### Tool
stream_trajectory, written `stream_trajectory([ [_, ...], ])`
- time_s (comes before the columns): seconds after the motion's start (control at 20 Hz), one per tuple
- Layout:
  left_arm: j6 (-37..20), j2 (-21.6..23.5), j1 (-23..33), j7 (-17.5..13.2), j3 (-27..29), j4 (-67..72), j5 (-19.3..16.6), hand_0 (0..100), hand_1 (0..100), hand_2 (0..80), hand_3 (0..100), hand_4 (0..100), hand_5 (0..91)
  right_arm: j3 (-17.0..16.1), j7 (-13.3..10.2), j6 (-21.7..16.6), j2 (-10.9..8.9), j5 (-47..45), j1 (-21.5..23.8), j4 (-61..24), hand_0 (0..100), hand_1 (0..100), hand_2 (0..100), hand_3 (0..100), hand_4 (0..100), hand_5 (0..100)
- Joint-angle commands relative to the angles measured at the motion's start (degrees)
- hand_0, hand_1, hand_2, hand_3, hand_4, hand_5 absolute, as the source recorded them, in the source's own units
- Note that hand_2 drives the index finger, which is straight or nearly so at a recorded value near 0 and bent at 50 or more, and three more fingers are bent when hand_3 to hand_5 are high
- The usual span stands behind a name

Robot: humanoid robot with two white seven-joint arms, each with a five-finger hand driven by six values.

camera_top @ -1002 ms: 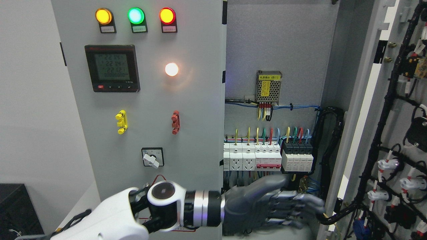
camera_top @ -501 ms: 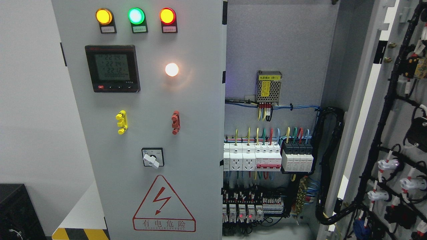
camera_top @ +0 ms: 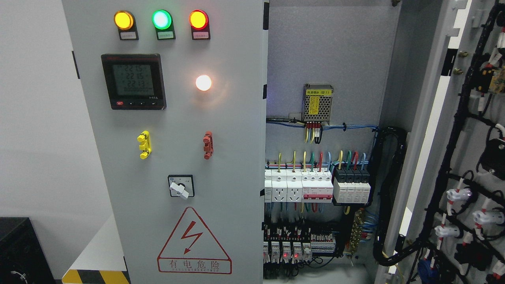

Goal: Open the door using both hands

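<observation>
We are facing an electrical cabinet (camera_top: 327,59). Its right door (camera_top: 473,157) is standing swung wide, baring the wiring, presumably so we can reach the breakers (camera_top: 315,185); the left door (camera_top: 177,157) is staying closed. Neither of our hands is showing, so their state is unknown.

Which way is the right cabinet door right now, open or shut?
Open. The right door is swung wide, showing its wired inner face and the breakers inside the cabinet.
</observation>
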Motion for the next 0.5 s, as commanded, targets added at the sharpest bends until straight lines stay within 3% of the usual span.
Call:
stream_trajectory([
  [0.0,0.2,-25.8,4.1,0.1,23.5,56.3,-2.8,0,0,0.0,0,0,0.0,0.0,0.0,0.0,0.00,0.0,0.0,0.0,0,0,0,0,0,0],
  [0.15,0.0,-29.3,4.2,3.9,35.3,58.2,-7.0,0,0,0.0,0,0,0.0,0.0,0.0,0.0,0.00,0.0,0.0,0.0,0,0,0,0,0,0],
  [0.35,0.3,-30.8,4.2,16.4,49.3,57.8,-20.9,0,0,0.0,0,0,0.0,0.0,0.0,0.0,-0.08,0.0,0.0,0.0,0,0,0,0,0,0],
  [0.45,0.4,-30.9,4.2,18.8,54.8,57.8,-28.4,0,0,0.0,0,0,0.0,0.1,0.0,0.0,-0.08,0.1,0.0,0.0,0,0,0,0,0,0],
])
